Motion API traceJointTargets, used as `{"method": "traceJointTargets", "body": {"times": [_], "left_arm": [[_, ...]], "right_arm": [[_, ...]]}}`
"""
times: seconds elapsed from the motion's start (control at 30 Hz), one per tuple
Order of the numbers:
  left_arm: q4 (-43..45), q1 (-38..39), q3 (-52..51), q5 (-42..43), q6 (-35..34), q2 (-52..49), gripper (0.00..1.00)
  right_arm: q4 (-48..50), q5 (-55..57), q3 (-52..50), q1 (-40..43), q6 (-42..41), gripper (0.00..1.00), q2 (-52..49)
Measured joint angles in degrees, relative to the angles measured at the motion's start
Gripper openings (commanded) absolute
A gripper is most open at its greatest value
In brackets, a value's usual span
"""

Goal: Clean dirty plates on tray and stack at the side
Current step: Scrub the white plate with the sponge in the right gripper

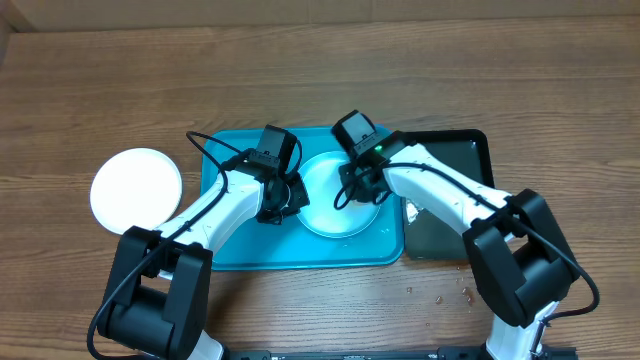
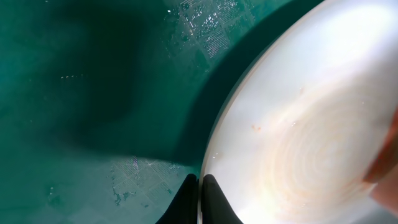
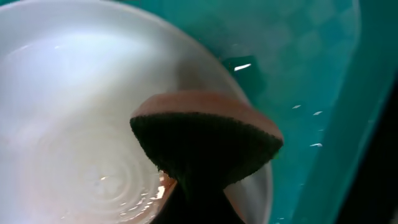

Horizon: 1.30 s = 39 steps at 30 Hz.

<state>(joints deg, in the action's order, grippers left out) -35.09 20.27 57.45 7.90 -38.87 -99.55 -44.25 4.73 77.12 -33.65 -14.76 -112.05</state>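
On the wooden table (image 1: 300, 60), a pale plate (image 1: 335, 205) in the tray's (image 1: 230, 250) right half is being pinched at its rim by the left gripper (image 2: 199, 185). A sponge (image 3: 205, 140), clamped in the right gripper (image 1: 360, 188), is being held against it.

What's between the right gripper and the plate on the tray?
A sponge, held in the right gripper over the plate; the right wrist view shows it.
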Motion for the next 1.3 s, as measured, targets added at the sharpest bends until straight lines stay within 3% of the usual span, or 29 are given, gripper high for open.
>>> {"method": "traceJointTargets", "body": {"times": [0.27,0.97,1.3], "left_arm": [[0.1,0.3,0.0,0.0,0.0,0.0,0.04],[0.0,0.3,0.0,-0.3,0.0,0.0,0.04],[0.2,0.2,0.0,-1.7,0.0,0.0,0.04]], "right_arm": [[-1.4,-4.5,0.0,4.1,1.6,0.04,0.0],[-2.9,-12.7,1.2,4.8,2.8,0.04,-3.9],[-3.3,-17.0,1.2,0.9,2.8,0.04,-4.2]]}}
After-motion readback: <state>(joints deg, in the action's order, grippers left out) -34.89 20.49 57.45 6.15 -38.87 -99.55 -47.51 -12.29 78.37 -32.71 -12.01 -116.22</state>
